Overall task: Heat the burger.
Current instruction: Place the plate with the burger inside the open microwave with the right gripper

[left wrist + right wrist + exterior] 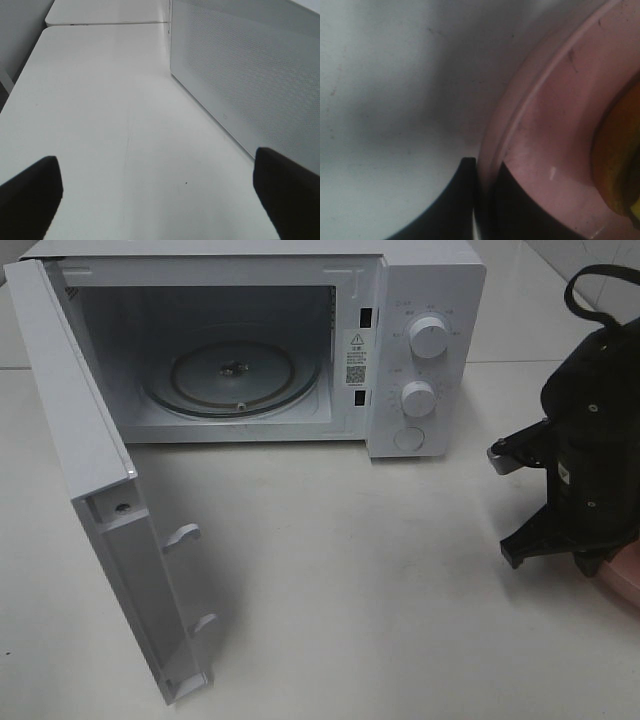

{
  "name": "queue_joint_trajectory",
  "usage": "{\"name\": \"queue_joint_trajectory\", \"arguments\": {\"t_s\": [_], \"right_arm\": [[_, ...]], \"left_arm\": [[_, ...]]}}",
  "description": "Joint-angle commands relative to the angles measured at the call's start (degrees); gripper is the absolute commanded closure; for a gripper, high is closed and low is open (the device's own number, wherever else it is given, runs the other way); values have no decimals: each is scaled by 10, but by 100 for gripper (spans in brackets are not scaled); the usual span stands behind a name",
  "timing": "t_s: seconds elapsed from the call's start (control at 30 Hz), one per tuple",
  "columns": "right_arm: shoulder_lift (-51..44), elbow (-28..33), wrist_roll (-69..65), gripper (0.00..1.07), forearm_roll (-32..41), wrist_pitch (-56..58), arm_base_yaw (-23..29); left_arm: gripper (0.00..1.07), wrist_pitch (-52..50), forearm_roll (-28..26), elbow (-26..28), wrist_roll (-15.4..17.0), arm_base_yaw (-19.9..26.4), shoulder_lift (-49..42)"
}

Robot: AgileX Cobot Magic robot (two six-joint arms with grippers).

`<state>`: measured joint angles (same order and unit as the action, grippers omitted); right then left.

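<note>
Exterior high view: white table (400,590) carries a white microwave (430,280) at the back. Its door (90,440) is swung fully open toward the left side. The cavity is lit and holds only the glass turntable (230,375), lying flat on the floor of the oven. The black right arm (590,440) stands at the right edge, well apart from the microwave and reaching down over a pink plate (625,575), of which only a sliver shows past the arm. Two round knobs, upper (430,337) and lower (418,398), sit on the control panel right of the cavity.

Right wrist view: right gripper (482,195) is closed on the rim of the pink plate (545,100), one dark finger (450,215) outside the rim and the other on the inside face. The burger (620,165) sits on that plate; only a golden-brown and yellow edge of it is in frame, apart from the fingers.

Left wrist view: left gripper (160,200) has its fingertips (30,195) spread wide with nothing between them, above bare table (100,100). The perforated outer face of the door (260,75) stands just beside it.
</note>
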<state>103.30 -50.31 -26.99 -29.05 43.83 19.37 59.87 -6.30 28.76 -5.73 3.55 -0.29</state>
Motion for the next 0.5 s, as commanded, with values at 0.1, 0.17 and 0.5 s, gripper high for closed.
{"name": "queue_joint_trajectory", "arguments": {"t_s": [0.1, 0.17, 0.5], "right_arm": [[-34, 2, -5, 107, -28, 51, 2], [-46, 2, -9, 107, -28, 60, 4], [-87, 2, -15, 107, -50, 105, 65]], "left_arm": [[9, -3, -1, -2, 3, -1, -11], [9, -3, -1, -2, 3, -1, -11], [9, -3, -1, -2, 3, -1, -11]]}}
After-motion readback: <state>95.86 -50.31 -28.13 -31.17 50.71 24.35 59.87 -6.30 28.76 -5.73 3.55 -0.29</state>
